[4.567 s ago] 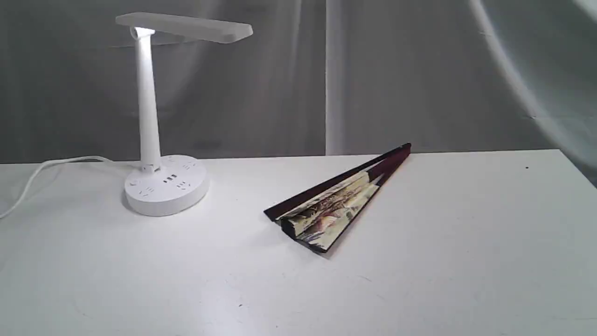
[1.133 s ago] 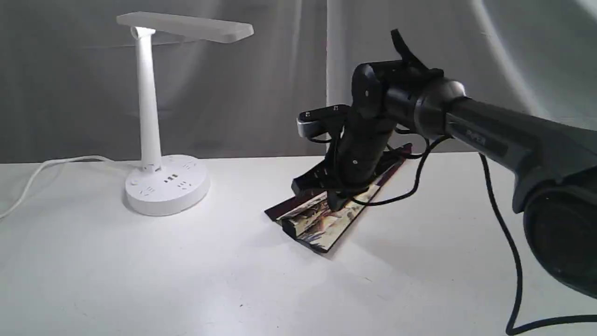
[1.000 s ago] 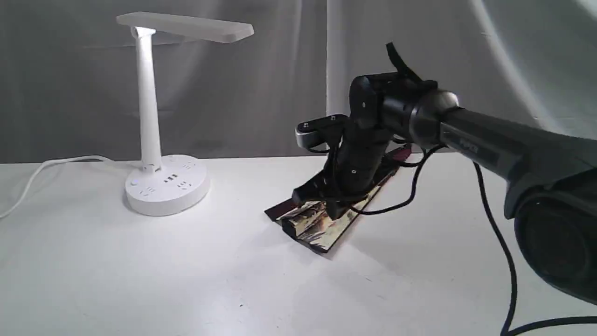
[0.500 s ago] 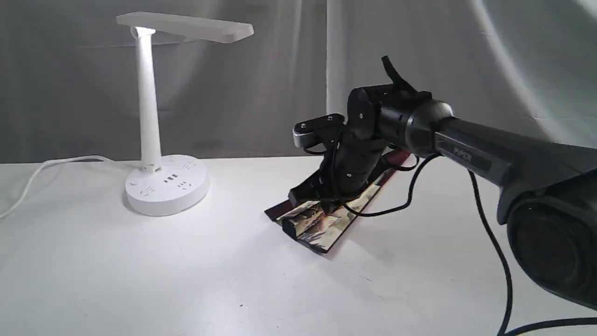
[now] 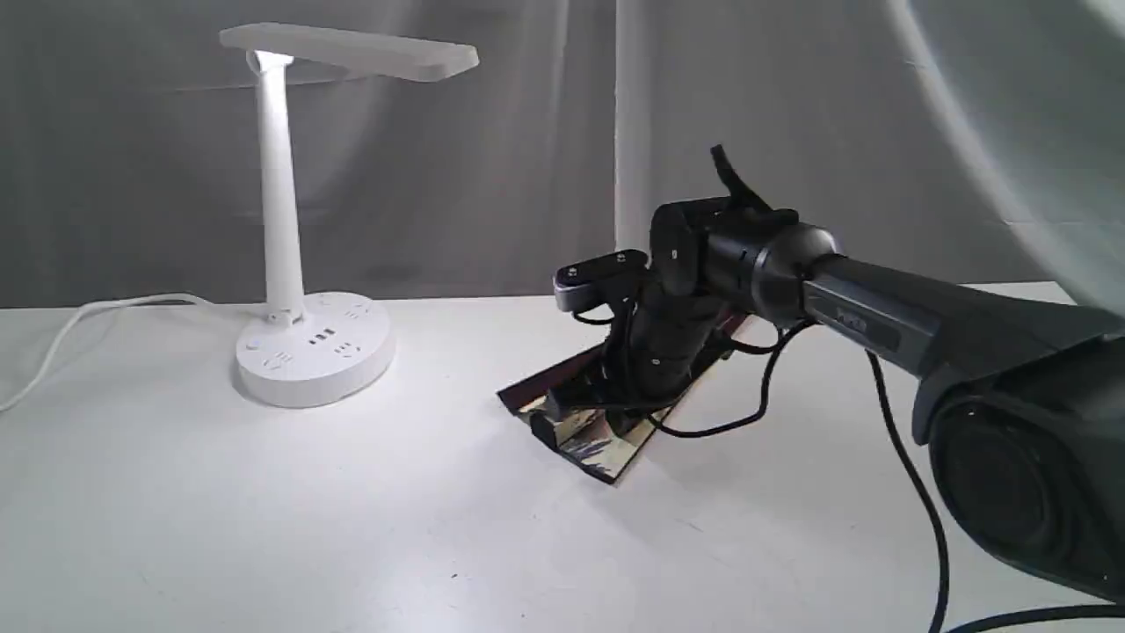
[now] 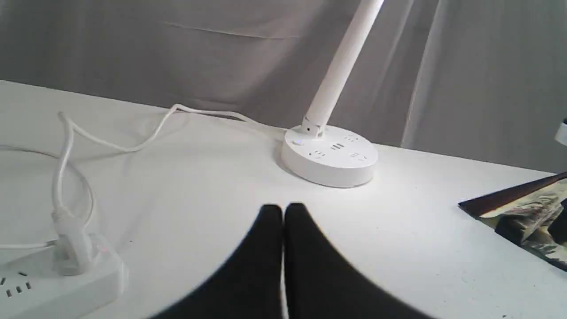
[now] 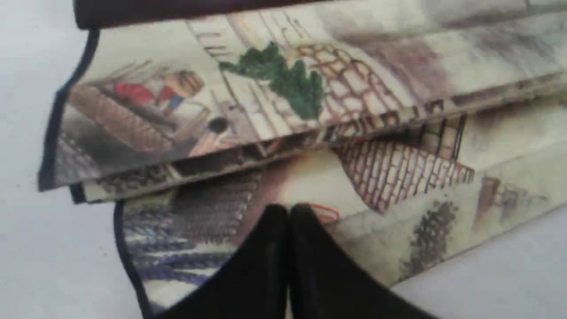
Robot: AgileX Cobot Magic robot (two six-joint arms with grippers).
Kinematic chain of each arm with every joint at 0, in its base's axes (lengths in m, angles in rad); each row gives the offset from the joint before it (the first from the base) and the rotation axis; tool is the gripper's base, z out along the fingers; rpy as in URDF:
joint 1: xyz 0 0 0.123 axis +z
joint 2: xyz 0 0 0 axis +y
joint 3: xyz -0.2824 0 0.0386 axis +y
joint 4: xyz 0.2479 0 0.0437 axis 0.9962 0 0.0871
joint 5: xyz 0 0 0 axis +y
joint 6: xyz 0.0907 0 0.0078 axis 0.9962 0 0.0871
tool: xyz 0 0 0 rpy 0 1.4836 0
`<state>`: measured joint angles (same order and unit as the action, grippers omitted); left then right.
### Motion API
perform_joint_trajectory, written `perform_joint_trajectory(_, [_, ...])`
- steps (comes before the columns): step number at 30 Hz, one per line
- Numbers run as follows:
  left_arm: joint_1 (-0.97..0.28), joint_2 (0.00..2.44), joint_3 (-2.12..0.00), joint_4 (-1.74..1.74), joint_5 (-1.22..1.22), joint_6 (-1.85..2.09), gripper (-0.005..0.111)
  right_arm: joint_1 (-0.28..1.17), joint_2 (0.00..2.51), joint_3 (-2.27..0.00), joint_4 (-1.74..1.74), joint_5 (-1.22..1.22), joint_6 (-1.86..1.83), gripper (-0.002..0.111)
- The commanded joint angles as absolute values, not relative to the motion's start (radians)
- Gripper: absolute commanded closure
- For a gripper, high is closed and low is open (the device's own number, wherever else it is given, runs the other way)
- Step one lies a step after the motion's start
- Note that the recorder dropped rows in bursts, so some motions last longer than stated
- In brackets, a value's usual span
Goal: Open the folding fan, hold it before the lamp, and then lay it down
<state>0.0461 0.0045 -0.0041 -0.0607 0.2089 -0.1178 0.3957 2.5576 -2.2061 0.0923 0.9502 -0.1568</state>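
The folding fan (image 5: 587, 442), barely spread, is laid flat on the white worktop (image 5: 264, 527), right of centre, with its wide painted end turned near-left. The right claw (image 7: 288, 212) is poised at the cream leaf with tips pressed together and nothing gripped; contact cannot be told. The lamp (image 5: 283, 220) is stood lit at far left, well apart from the fan. The left claw (image 6: 282, 209) is closed and empty over the worktop, well short of the lamp's base.
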Motion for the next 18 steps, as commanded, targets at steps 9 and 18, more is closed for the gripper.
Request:
perform_joint_trajectory(9, [0.047,0.0,0.0,-0.065,0.207,-0.122,0.107,0.398,2.598,-2.199,0.078,1.053,-0.165,0.108])
perform_joint_trajectory(18, [0.047,0.0,0.0,-0.065,0.207,-0.122,0.107,0.4,2.598,-2.199,0.102,1.182,-0.21,0.108])
